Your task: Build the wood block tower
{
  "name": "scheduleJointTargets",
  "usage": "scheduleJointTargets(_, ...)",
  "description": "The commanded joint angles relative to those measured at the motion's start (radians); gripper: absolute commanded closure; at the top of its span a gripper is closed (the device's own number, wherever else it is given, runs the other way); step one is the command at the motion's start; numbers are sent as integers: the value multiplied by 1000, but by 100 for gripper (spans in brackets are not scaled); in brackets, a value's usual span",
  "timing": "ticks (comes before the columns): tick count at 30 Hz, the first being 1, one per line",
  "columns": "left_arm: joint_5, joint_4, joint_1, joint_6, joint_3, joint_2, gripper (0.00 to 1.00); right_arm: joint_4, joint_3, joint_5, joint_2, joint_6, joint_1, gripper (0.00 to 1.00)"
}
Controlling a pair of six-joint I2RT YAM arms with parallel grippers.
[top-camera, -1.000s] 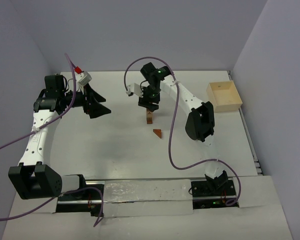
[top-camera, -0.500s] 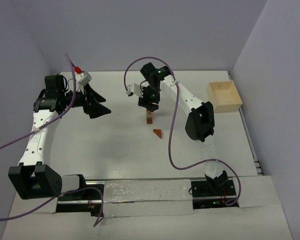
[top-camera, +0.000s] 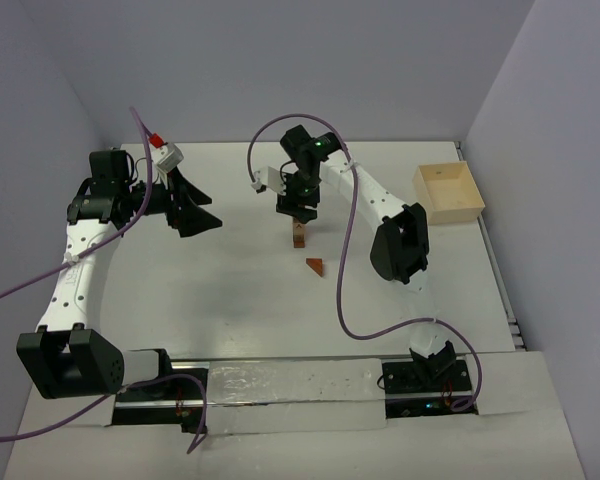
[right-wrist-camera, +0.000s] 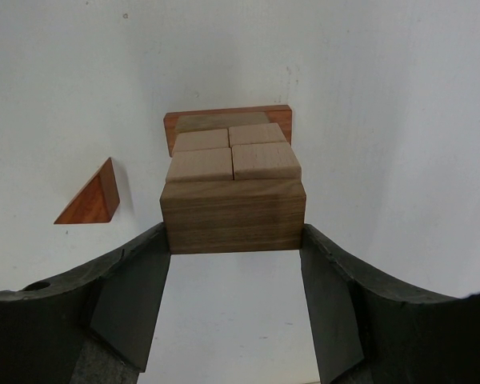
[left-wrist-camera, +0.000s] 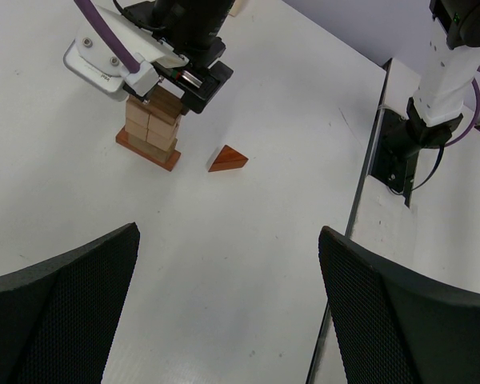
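The wood block tower [top-camera: 298,236] stands mid-table: a reddish base bar [right-wrist-camera: 282,117] with pale cuboids [right-wrist-camera: 232,152] stacked on it. A dark brown block [right-wrist-camera: 234,214] lies on top, and my right gripper [right-wrist-camera: 234,240] is shut on its two sides from above. A reddish triangular wedge [top-camera: 314,266] lies loose on the table just beside the tower, also seen in the left wrist view [left-wrist-camera: 226,159]. My left gripper [left-wrist-camera: 228,240] hangs open and empty over bare table at the far left, well away from the tower [left-wrist-camera: 148,132].
A pale wooden square box [top-camera: 447,192] sits at the far right of the table. The right arm's purple cable loops over the table near the wedge. A metal rail [left-wrist-camera: 368,184] runs along the near table edge by the arm bases.
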Motion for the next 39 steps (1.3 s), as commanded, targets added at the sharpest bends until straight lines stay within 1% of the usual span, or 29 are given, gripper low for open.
scheduleJointTargets(1,38,-6,-1,20,40,-20,1,0,27,18,-2,-3,12,30)
scheduleJointTargets(8,38,-6,-1,20,40,-20,1,6,31,16,-2,3,14,27)
scheduleJointTargets(15,39,0,-1,14,38,-20,1,4,29,18,-5,1,16,26)
scheduleJointTargets(18,41,-2,-1,17,37,-20,1,11,24,23,-7,5,14,24)
scheduleJointTargets(20,41,-5,-1,19,38,-21,1,13,25,24,-7,8,16,20)
scheduleJointTargets(21,40,-5,-1,19,38,-21,1,16,25,25,-7,11,16,9)
scheduleJointTargets(22,39,-4,-1,19,37,-20,1,18,25,26,-7,12,17,2)
scheduleJointTargets(23,39,-1,-1,18,35,-20,1,21,25,28,-7,14,17,1)
scheduleJointTargets(32,37,-6,-1,22,39,-20,1,20,28,22,-15,29,22,0)
scheduleJointTargets(39,32,-10,-1,25,45,-17,1,14,36,0,-74,45,37,0)
